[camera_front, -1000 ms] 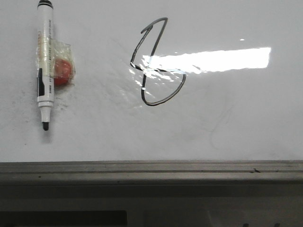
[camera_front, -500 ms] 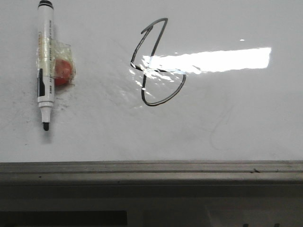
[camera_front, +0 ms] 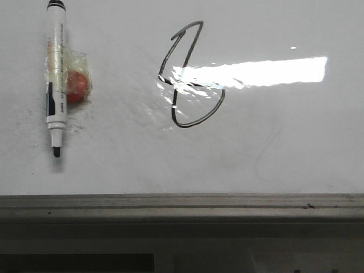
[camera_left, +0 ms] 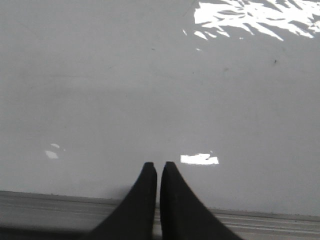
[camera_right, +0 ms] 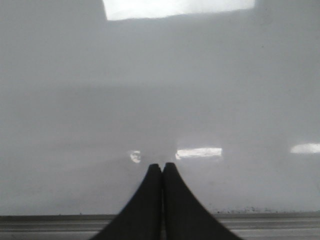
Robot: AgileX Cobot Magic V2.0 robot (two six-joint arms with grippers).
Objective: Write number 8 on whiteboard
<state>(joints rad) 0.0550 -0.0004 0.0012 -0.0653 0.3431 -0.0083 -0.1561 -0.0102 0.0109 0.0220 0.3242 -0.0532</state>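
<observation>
The glossy whiteboard (camera_front: pixel 296 148) fills the front view. The number 8 (camera_front: pixel 190 77), a thin black slanted figure with a narrow upper loop and a rounder lower loop, is drawn near its middle, partly under glare. A white marker with a black tip (camera_front: pixel 55 74) lies at the left, tip toward the near edge. Neither gripper shows in the front view. My left gripper (camera_left: pixel 158 167) is shut and empty over bare board (camera_left: pixel 150 90) near the rail. My right gripper (camera_right: pixel 162 166) is shut and empty over bare board (camera_right: pixel 160 90).
A red object in clear tape (camera_front: pixel 77 82) sits against the marker. A grey metal rail (camera_front: pixel 182 206) edges the board's near side; it also shows in the left wrist view (camera_left: pixel 260 225) and the right wrist view (camera_right: pixel 260 225). A bright glare strip (camera_front: pixel 256 71) crosses the board.
The whole front view has shifted very slightly; the marker, the 8 and the glare keep their places on the board. No gripper shows in the earlier frames.
</observation>
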